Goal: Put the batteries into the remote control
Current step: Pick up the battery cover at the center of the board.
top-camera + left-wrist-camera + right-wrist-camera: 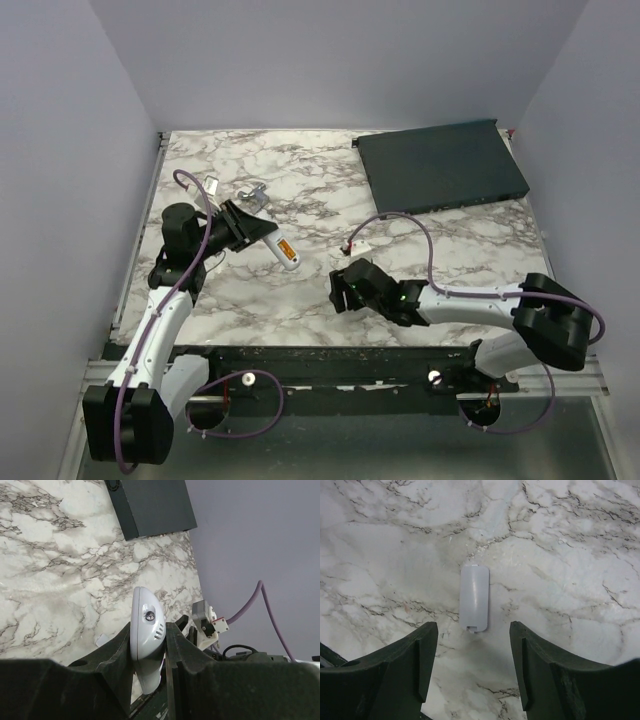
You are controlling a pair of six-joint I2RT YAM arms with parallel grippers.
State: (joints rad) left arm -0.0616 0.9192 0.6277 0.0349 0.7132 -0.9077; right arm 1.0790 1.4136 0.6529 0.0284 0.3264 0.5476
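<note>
My left gripper (258, 232) is shut on the white remote control (284, 251) and holds it tilted well above the marble table, left of centre. An orange-copper patch shows on the remote's upper face; I cannot tell whether it is batteries or the bare recess. In the left wrist view the remote (146, 622) stands edge-on between both fingers of the left gripper (150, 628). No loose batteries show. My right gripper (341, 287) is open and empty, low over the table. In the right wrist view the right gripper (473, 641) faces a pale grey loose plastic piece (474, 598) lying flat just beyond its fingertips.
A large dark flat box (440, 165) lies at the back right and also shows in the left wrist view (150, 505). Two small greyish objects (255, 195) (212, 185) lie at the back left. Walls close in the table on three sides.
</note>
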